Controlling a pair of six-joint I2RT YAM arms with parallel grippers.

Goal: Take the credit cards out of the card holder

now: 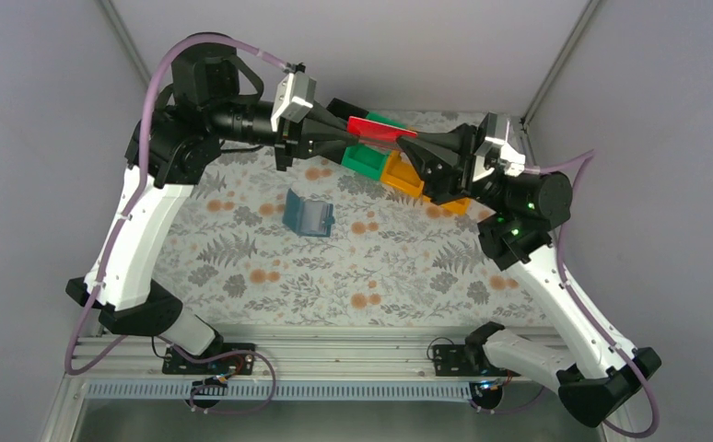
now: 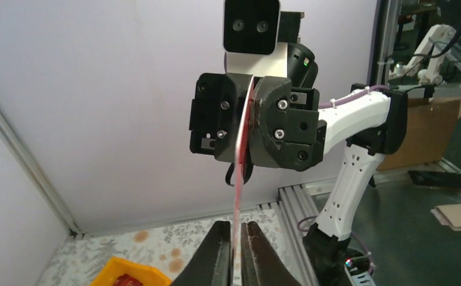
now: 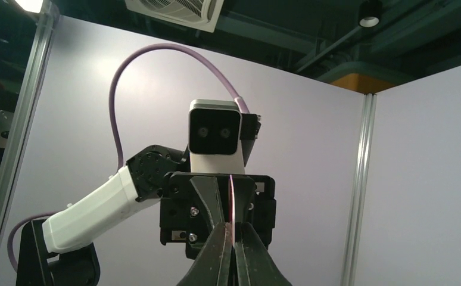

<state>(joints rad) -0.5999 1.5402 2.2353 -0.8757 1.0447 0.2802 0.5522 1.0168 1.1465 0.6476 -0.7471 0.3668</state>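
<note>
A red credit card (image 1: 376, 129) hangs in the air above the bins at the back, held between both grippers. My left gripper (image 1: 351, 129) is shut on its left end; in the left wrist view the card (image 2: 240, 179) runs edge-on down between the fingertips (image 2: 236, 250). The right gripper (image 1: 414, 138) is shut on the other end, and the card (image 3: 233, 202) shows as a thin line rising from its tips (image 3: 233, 238). The blue-teal card holder (image 1: 309, 215) lies open on the floral cloth, apart from both grippers.
A green bin (image 1: 364, 158), an orange bin (image 1: 403, 175) and a black bin (image 1: 339, 109) stand at the back under the grippers. The orange bin (image 2: 118, 271) has something red in it. Grey walls close the cell on three sides.
</note>
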